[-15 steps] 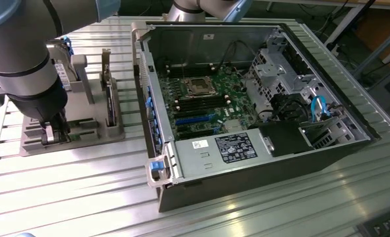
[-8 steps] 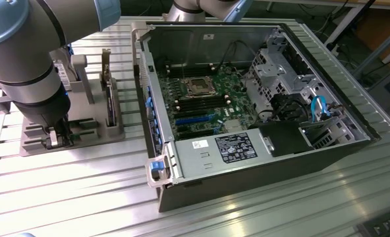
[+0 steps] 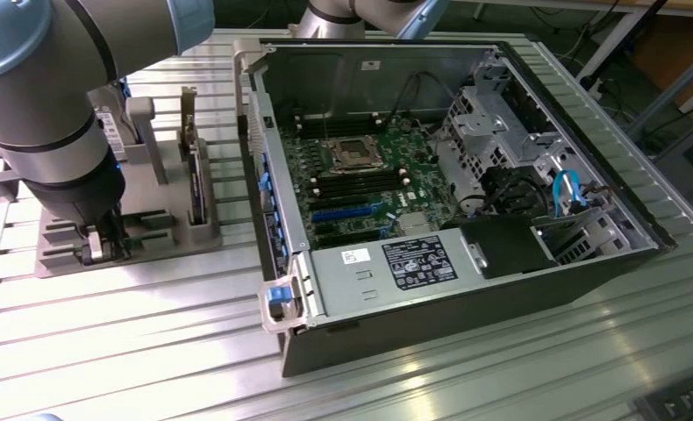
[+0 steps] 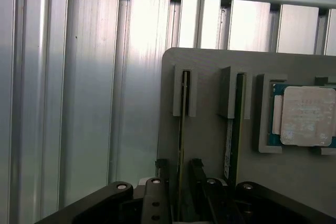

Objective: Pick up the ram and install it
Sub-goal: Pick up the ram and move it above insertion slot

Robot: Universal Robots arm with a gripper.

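Note:
The ram (image 4: 182, 124) is a slim green strip standing on edge in a slot of the grey holder (image 4: 210, 66). My gripper (image 4: 178, 184) is down at the holder with its black fingers (image 4: 197, 174) on either side of the strip's near end. The jaws are open, with a small gap between each finger and the strip. A second ram strip (image 4: 239, 124) stands in the neighbouring slot. In the exterior view my gripper (image 3: 103, 250) is low over the grey holder (image 3: 160, 250), at that view's left beside the computer case (image 3: 440, 175).
A processor chip (image 4: 307, 116) lies in a recess of the holder beside the strips. A dark upright expansion card (image 3: 192, 167) stands in the holder behind my arm. The open case shows the motherboard's black memory slots (image 3: 353, 184) and a power supply (image 3: 411, 263). The ribbed aluminium table (image 3: 147, 351) surrounds everything.

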